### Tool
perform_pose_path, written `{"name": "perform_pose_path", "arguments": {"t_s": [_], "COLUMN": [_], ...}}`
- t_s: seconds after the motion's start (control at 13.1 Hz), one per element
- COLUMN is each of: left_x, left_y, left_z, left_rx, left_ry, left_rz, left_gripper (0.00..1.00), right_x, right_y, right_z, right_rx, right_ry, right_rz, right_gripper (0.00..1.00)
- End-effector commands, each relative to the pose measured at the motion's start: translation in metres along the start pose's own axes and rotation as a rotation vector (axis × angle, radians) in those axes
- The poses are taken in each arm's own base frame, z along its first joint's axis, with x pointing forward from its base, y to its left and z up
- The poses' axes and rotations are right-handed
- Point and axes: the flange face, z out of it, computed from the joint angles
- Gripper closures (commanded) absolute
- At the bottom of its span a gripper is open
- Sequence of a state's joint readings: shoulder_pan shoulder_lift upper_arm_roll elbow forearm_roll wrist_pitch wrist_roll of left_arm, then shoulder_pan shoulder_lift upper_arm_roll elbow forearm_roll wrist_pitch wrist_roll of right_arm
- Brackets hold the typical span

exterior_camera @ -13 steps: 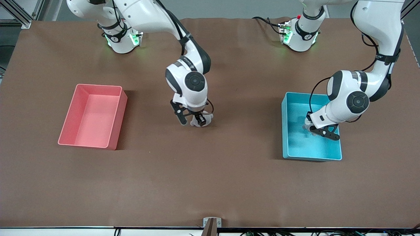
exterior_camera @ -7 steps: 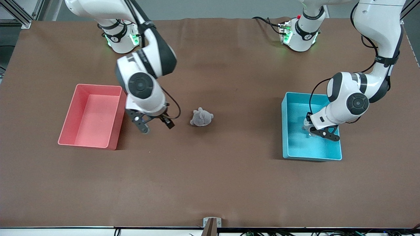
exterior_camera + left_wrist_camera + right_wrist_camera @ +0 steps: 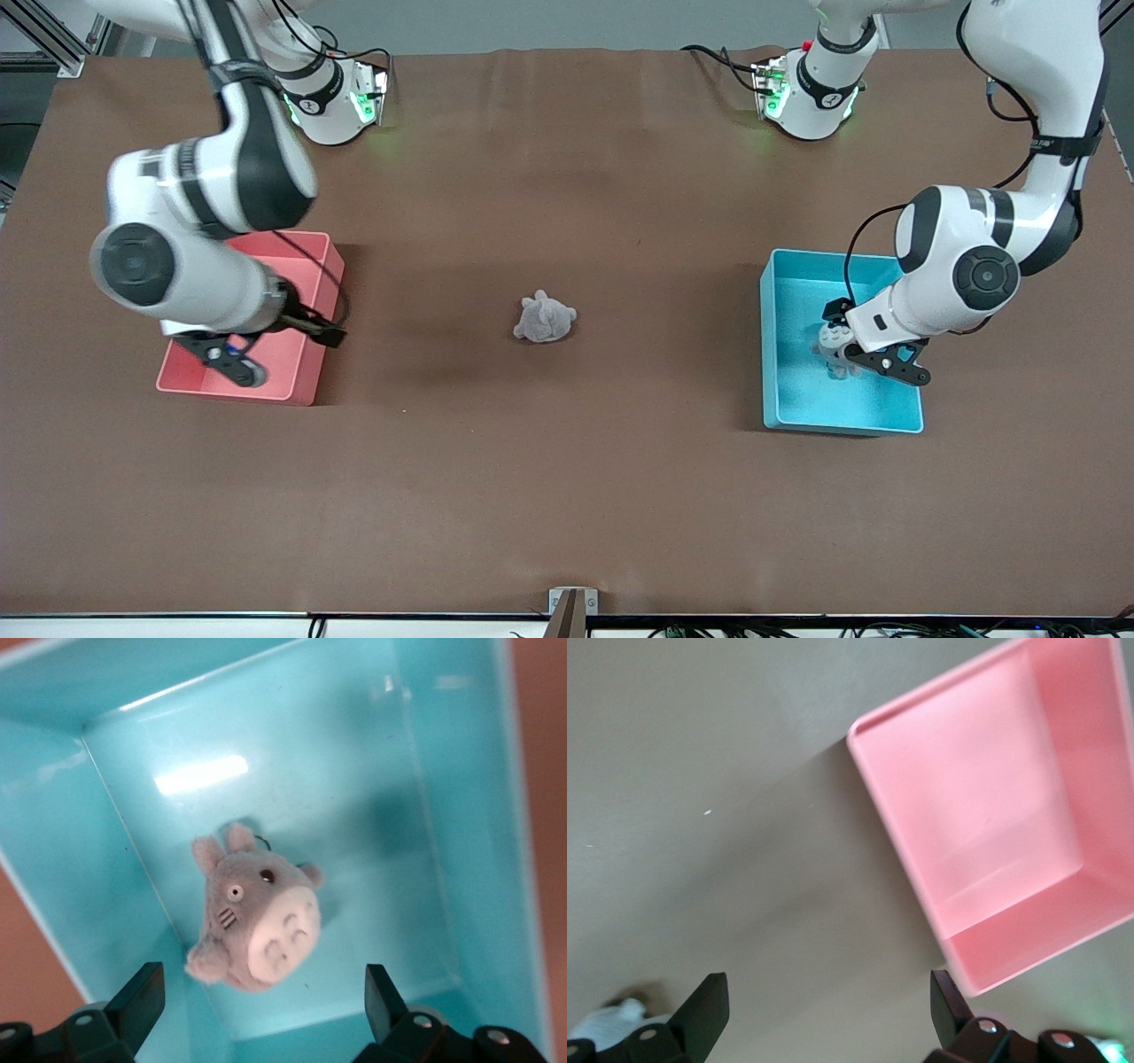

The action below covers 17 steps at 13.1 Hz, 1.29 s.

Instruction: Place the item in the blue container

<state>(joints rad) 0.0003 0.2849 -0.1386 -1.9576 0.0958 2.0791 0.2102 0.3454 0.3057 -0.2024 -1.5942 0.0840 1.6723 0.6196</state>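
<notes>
Jaws apart: left gripper [image 3: 873, 350] | plush toy [image 3: 255, 921] in blue container [image 3: 784, 403], half-hidden

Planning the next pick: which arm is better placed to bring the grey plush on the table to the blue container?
Probably the left: its open claw is over the blue container; the right claw is over the pink bin, and the grey plush lies between.

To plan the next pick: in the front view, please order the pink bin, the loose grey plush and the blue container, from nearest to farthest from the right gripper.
1. Pink bin, under the open right gripper.
2. Grey plush, mid-table.
3. Blue container, at the left arm's end.
</notes>
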Motion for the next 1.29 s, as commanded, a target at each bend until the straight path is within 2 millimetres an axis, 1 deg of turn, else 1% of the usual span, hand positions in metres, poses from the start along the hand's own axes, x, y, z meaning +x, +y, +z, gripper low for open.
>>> {"name": "perform_pose_path", "arguments": {"t_s": [0.0,0.08,0.15,0.23,0.3,0.38,0.46,0.53,0.61,0.69,0.76,0.84,0.91,0.99,1.14,1.22], "left_x": [0.017,0.024,0.028,0.032,0.036,0.041,0.048,0.054,0.058,0.062,0.067,0.072,0.075,0.077,0.081,0.081], "left_y": [0.035,0.056,0.077,0.103,0.13,0.162,0.201,0.236,0.28,0.313,0.339,0.363,0.383,0.404,0.43,0.445], "left_z": [-0.066,-0.082,-0.091,-0.097,-0.108,-0.113,-0.118,-0.119,-0.119,-0.114,-0.113,-0.107,-0.098,-0.09,-0.064,-0.047], "left_rx": [-0.027,-0.053,-0.089,-0.127,-0.158,-0.185,-0.198,-0.205,-0.204,-0.21,-0.225,-0.238,-0.256,-0.274,-0.244,-0.215], "left_ry": [-0.021,-0.017,-0.012,-0.007,0.004,-0.001,-0.003,-0.007,-0.01,-0.024,-0.023,-0.022,-0.015,0.005,0.047,0.061], "left_rz": [-0.065,-0.104,-0.156,-0.207,-0.254,-0.307,-0.342,-0.382,-0.409,-0.435,-0.468,-0.497,-0.528,-0.547,-0.544,-0.545], "left_gripper": [0.01,0.01,0.01,0.01,0.01,0.01,0.01,0.01,0.01,0.0,0.0,0.0,0.0,0.0,0.0,0.0], "right_x": [0.028,0.045,0.057,0.066,0.069,0.071,0.072,0.073,0.077,0.082,0.085,0.086,0.086,0.086,0.085,0.088], "right_y": [0.07,0.101,0.124,0.142,0.153,0.158,0.161,0.163,0.171,0.186,0.193,0.199,0.201,0.2,0.199,0.205], "right_z": [-0.015,-0.019,-0.023,-0.033,-0.043,-0.055,-0.066,-0.069,-0.071,-0.074,-0.074,-0.073,-0.072,-0.072,-0.071,-0.071], "right_rx": [0.029,0.044,0.054,0.059,0.027,-0.028,-0.047,-0.051,-0.049,-0.042,-0.037,-0.029,-0.027,-0.028,-0.012,0.024], "right_ry": [-0.004,-0.001,0.008,0.024,0.033,0.051,0.075,0.081,0.084,0.087,0.085,0.077,0.068,0.069,0.065,0.059], "right_rz": [-0.187,-0.244,-0.288,-0.318,-0.329,-0.334,-0.333,-0.339,-0.361,-0.372,-0.372,-0.362,-0.356,-0.356,-0.351,-0.34], "right_gripper": [0.0,0.0,0.0,0.0,0.0,0.0,0.0,0.0,0.0,0.0,0.0,0.0,0.0,0.0,0.0,0.0]}}
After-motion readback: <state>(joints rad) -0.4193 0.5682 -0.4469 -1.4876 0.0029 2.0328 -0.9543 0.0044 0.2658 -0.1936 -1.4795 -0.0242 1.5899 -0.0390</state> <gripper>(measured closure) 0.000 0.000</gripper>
